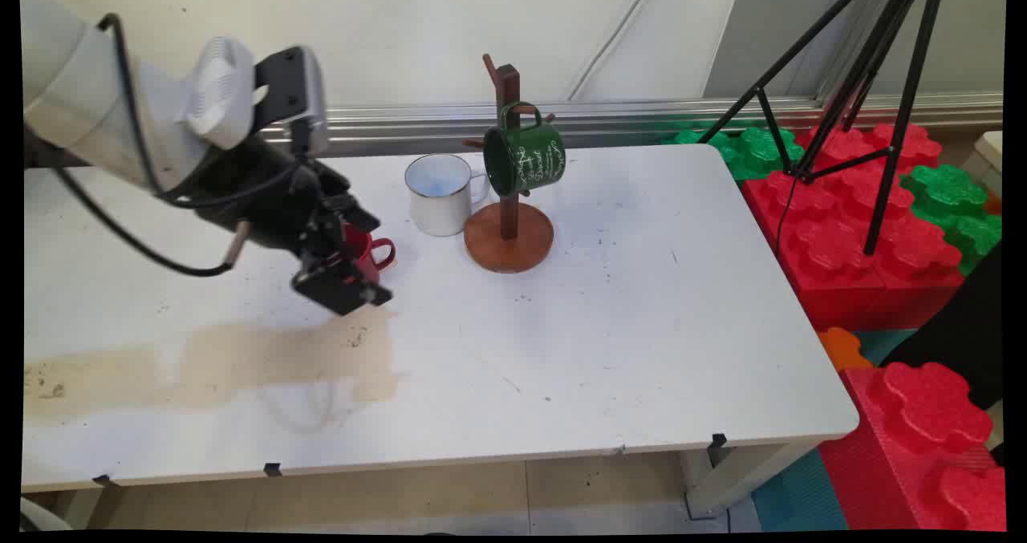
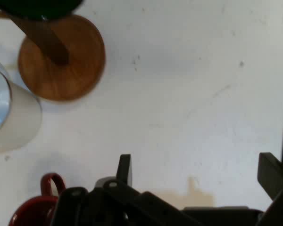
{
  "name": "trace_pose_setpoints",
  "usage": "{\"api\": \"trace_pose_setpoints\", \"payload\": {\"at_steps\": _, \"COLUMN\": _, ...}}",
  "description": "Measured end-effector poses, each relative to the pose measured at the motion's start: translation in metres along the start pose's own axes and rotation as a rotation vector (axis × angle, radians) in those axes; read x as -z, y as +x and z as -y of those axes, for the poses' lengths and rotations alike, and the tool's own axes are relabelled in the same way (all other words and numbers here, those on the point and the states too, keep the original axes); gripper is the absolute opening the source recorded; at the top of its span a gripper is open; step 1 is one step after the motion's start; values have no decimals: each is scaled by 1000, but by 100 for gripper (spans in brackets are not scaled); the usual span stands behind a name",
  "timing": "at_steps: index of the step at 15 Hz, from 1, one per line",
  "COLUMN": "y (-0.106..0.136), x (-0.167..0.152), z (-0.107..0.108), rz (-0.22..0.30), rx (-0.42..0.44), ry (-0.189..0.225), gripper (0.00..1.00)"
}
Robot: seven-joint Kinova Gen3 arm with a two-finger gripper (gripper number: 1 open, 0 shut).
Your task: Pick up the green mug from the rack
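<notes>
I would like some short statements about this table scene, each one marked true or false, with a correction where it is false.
1. The green mug hangs on the wooden mug tree. True.
2. The white mug lies on its side. False: it stands upright, just left of the tree's round base.
3. The pincer is open and holds nothing. True: in the hand view its two fingers stand wide apart over bare table.
4. The red mug hangs on the tree too. False: it sits on the table, next to the pincer and partly hidden by it.
5. A brownish stain marks the table's near left part. True.
</notes>
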Motion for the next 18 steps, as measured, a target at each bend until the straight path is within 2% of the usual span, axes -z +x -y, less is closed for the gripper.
{"api": "trace_pose_setpoints", "payload": {"at_steps": 5, "y": 23, "x": -21, "z": 1, "rz": -21, "rx": 25, "ry": 28, "gripper": 100}}
{"api": "trace_pose_setpoints", "payload": {"at_steps": 9, "y": 39, "x": -42, "z": 8, "rz": -57, "rx": 74, "ry": 50, "gripper": 100}}
{"api": "trace_pose_setpoints", "payload": {"at_steps": 18, "y": 57, "x": -74, "z": 20, "rz": -129, "rx": 152, "ry": 61, "gripper": 100}}
